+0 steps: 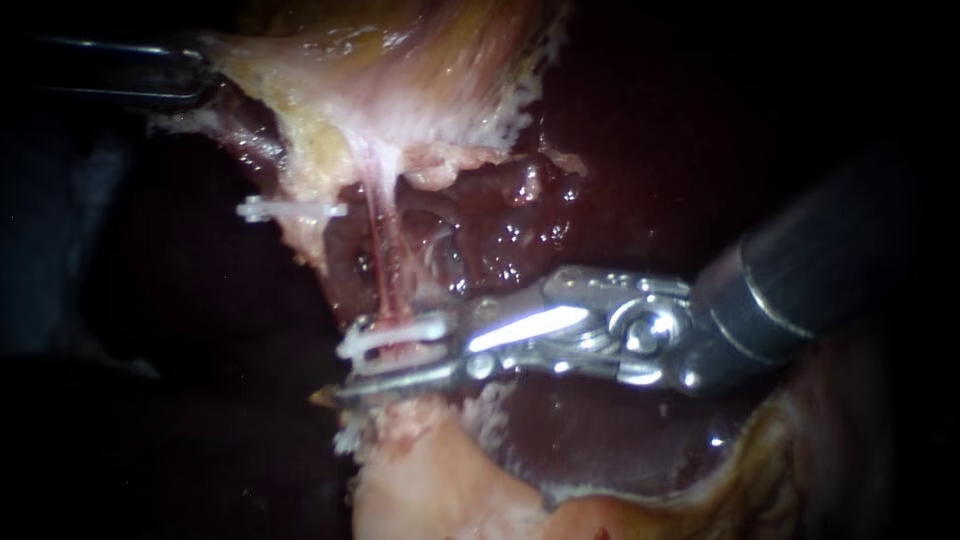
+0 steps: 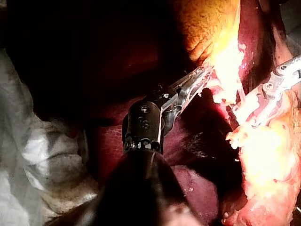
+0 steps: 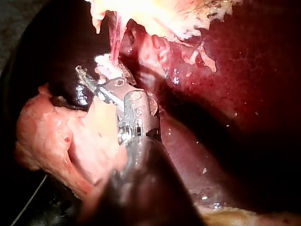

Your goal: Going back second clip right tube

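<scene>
The endoscope view alone shows all three clips at once. One white clip (image 1: 290, 210) sits across the left edge of the pale tissue (image 1: 400, 80). Two more clips sit side by side across the thin right tube (image 1: 383, 265), lower down, just above the pale stump (image 1: 420, 480). The right instrument (image 1: 345, 365) enters from the right, shaft sloping down toward the centre, wrist nearly level. Its jaws stand narrowly apart on either side of the tube: the lower clip on the tube lies right against the lower jaw. Of the left instrument (image 2: 204, 75) the endoscope shows only a dark shaft at the upper left. The left wrist view supplies the rest: the wrist is bent to one side and the jaws are closed on the bright pale tissue. That view also shows a white cloth (image 2: 37, 155) beside the shaft, seen dimly in the endoscope view too. The right wrist view shows the dark red liver (image 3: 235, 70) spreading beside the right instrument, and the tube running from the clips ahead into the pale tissue.
</scene>
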`<action>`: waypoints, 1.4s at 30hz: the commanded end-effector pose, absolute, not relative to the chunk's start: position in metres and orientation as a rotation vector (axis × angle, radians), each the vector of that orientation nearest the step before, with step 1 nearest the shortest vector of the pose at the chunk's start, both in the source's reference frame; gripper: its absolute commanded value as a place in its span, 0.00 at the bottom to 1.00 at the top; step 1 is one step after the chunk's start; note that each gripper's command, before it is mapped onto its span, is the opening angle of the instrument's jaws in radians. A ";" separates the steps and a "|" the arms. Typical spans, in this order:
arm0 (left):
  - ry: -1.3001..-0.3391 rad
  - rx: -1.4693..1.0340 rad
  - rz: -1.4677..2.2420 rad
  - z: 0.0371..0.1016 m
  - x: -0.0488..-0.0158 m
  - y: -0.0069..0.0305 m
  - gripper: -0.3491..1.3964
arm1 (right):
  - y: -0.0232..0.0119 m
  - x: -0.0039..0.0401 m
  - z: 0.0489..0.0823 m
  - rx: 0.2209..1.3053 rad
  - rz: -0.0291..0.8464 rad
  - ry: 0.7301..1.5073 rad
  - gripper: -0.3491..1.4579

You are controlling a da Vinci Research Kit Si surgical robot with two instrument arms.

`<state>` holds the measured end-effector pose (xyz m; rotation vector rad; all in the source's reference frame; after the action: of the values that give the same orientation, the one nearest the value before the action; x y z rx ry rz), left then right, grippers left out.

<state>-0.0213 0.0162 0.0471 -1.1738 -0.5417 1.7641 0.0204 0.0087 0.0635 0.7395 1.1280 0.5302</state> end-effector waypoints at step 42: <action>-0.573 -1.183 1.816 0.0521 -0.0274 0.0126 0.00 | 0.0111 0.0052 0.0590 0.469 0.257 1.181 0.47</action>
<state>-0.0277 0.0124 0.0523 -1.1872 -0.5767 1.8172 0.0052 0.0112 0.0590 0.4691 1.1814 0.2553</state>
